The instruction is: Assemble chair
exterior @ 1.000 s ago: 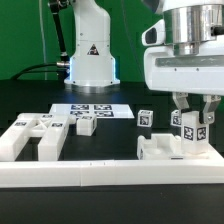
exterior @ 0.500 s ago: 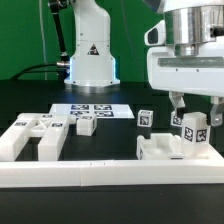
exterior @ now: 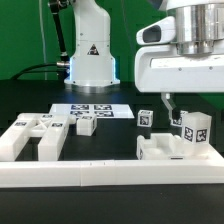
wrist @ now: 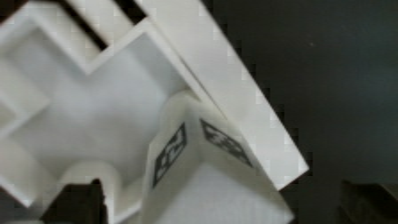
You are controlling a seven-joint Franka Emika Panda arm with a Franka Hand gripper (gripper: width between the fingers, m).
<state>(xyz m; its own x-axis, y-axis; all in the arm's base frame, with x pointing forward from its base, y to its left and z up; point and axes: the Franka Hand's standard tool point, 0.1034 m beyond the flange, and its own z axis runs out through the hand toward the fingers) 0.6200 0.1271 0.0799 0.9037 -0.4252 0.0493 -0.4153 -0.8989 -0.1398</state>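
At the exterior view's right, an upright white chair block (exterior: 193,136) with black-and-white tags stands on a low white chair part (exterior: 160,150). My gripper (exterior: 192,108) hangs just above that block, open, its fingers (exterior: 168,105) apart from the block's sides and holding nothing. In the wrist view the tagged block (wrist: 199,150) rises between my dark fingertips (wrist: 71,205) without touching them, beside a white angled panel (wrist: 80,85). My gripper (wrist: 205,212) is open there too.
More white chair parts (exterior: 30,136) lie at the exterior view's left, with a small tagged block (exterior: 85,126) and a cube (exterior: 146,117) nearer the middle. The marker board (exterior: 92,110) lies behind them. A long white border rail (exterior: 100,176) runs along the front.
My jaws have spread wide and let go of the upright tagged block. The gripper has stayed at the same height; the block stays standing on the low part.
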